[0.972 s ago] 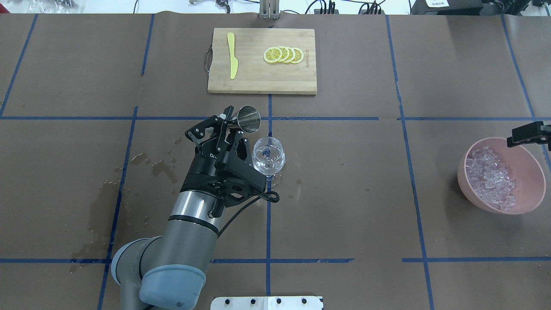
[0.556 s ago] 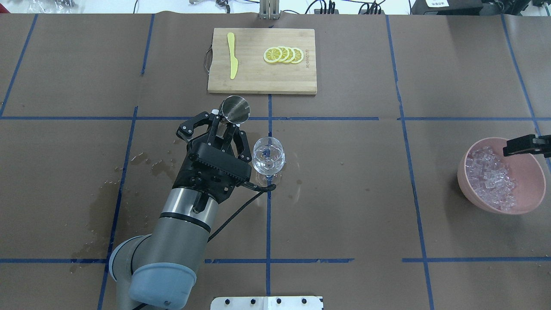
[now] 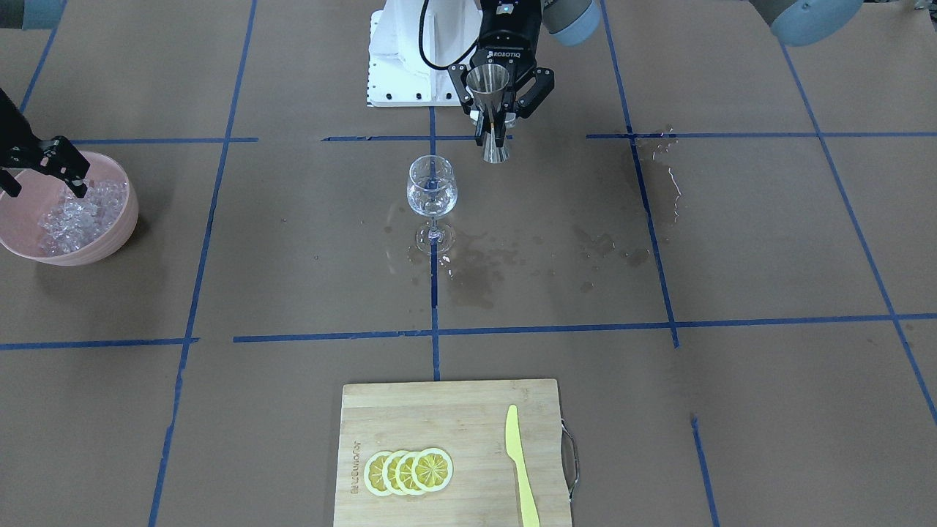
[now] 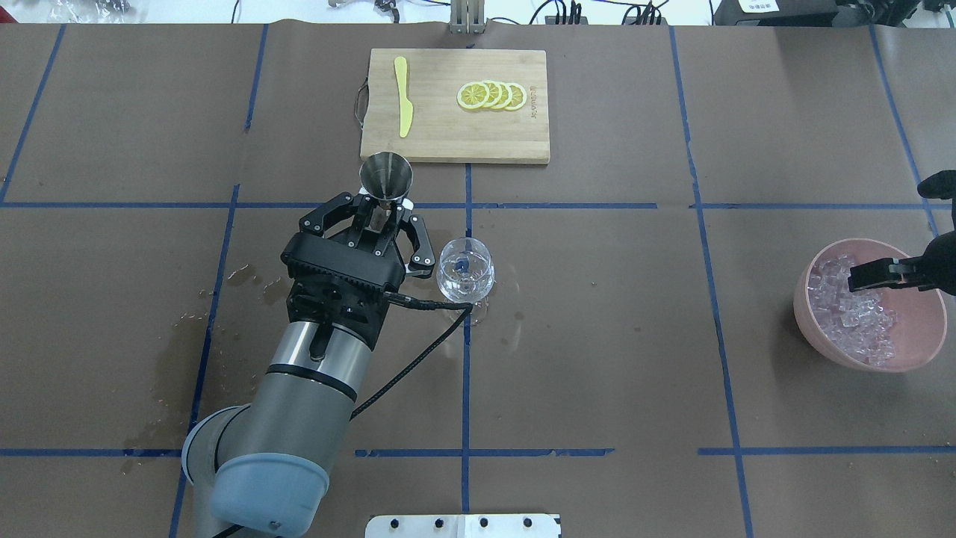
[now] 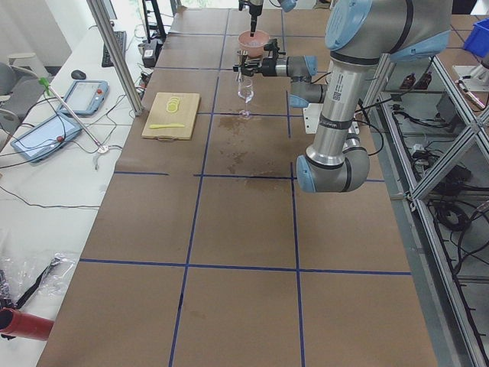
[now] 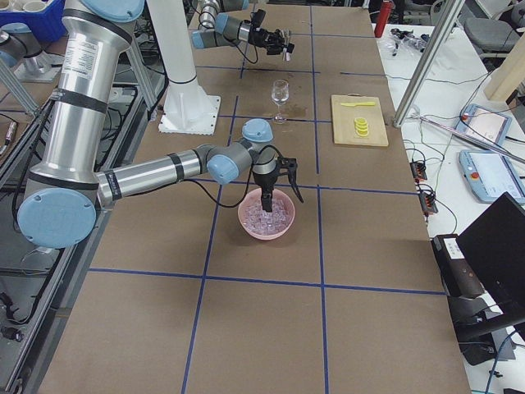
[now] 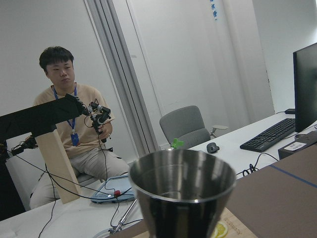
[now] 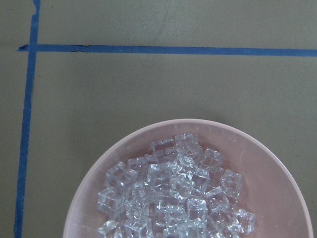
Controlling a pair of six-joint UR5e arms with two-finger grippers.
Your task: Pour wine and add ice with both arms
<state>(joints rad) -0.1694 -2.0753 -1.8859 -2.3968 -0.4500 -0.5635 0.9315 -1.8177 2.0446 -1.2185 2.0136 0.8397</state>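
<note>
Overhead exterior view: I see the left gripper (image 4: 381, 213) left of centre, its two fingers clamped on the narrow waist of a steel jigger (image 4: 385, 178). The jigger stands upright with its open cup facing up. I cannot tell whether it holds any liquid. Just to the lower right of the jigger, and apart from it, a clear wine glass (image 4: 465, 273) stands on a blue tape line with a little clear liquid in its bowl. In the front-facing view the right gripper (image 3: 44, 187) hangs at the upper left edge of the frame, its fingers spread wide and pointing down into a pink bowl (image 3: 110, 245). The ice (image 3: 66, 216) lies heaped inside that bowl, under the fingertips. I cannot tell whether the tips touch the cubes. The right wrist view looks straight down on the same heap, filling the lower half of the frame. Dark wet patches (image 3: 476, 271) stain the brown paper (image 4: 597, 359) around the foot of the glass. At the top centre of the overhead view a wooden cutting board (image 4: 448, 142) carries a yellow knife (image 4: 403, 97) and a row of overlapping lemon slices (image 4: 493, 96). The left wrist view shows a seated person (image 7: 74, 124) beyond the jigger's rim.
</note>
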